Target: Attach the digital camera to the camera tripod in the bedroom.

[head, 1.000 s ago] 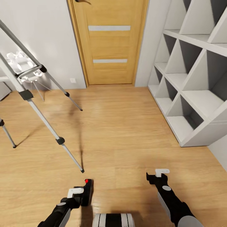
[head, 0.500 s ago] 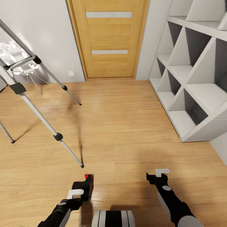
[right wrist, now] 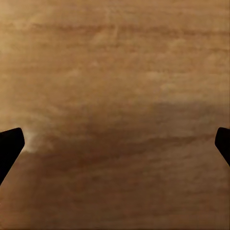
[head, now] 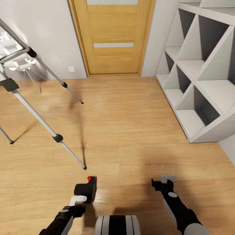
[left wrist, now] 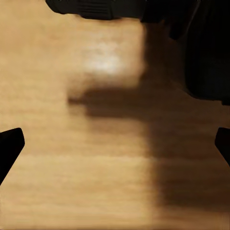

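Note:
The digital camera (head: pixel 86 189) lies on the wood floor, matte black with a red dot on top and its lens barrel pointing left. My left gripper (head: pixel 78 199) hangs just behind it, open and holding nothing. In the left wrist view the camera (left wrist: pixel 203 48) shows past the wide-apart fingertips (left wrist: pixel 10 143) of my left gripper (left wrist: pixel 115 143). My right gripper (head: pixel 167 179) is open over bare floor, seen as my right gripper (right wrist: pixel 115 143) in the right wrist view. The camera tripod (head: pixel 42 119) stands at the left. Its nearest foot rests a short way beyond the camera, and its head is out of view.
The oak door (head: pixel 112 36) with frosted strips is straight ahead in the grey wall. White cube shelves (head: pixel 202 75) fill the right side. A small white spiky lamp (head: pixel 16 60) stands behind the tripod. My own base (head: pixel 117 225) shows at the bottom.
The whole head view has shifted: door, shelves and tripod sit higher in the picture. The camera now shows slightly farther ahead of my left gripper. Both grippers stay open.

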You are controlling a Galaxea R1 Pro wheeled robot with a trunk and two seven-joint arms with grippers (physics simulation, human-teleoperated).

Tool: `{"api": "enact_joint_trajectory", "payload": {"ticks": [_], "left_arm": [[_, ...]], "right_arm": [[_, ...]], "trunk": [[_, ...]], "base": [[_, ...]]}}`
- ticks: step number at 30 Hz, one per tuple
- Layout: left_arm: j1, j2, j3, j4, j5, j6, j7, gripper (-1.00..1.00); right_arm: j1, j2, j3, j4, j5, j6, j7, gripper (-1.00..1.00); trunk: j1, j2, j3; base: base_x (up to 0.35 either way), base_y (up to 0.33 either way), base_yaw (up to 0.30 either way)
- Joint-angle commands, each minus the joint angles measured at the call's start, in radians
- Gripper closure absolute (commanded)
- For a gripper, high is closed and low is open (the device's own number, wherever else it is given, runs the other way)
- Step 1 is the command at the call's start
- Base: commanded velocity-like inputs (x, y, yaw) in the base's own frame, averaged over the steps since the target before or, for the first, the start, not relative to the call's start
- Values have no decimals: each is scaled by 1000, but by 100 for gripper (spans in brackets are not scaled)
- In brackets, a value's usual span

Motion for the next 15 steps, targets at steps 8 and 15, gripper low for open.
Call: {"api": "enact_joint_trajectory", "payload": {"ticks": [8,15], "left_arm": [[0,-1,-2,-8,3,3,10,-100],[0,-2,-2,-15,2,2,12,-100]], "right_arm": [[0,1,0,-1,5,3,0,-100],[0,2,0,-1,6,3,1,-100]], "trunk": [[0,0,-1],[1,-1,-8]], "base": [[0,0,0],[0,0,0]]}}
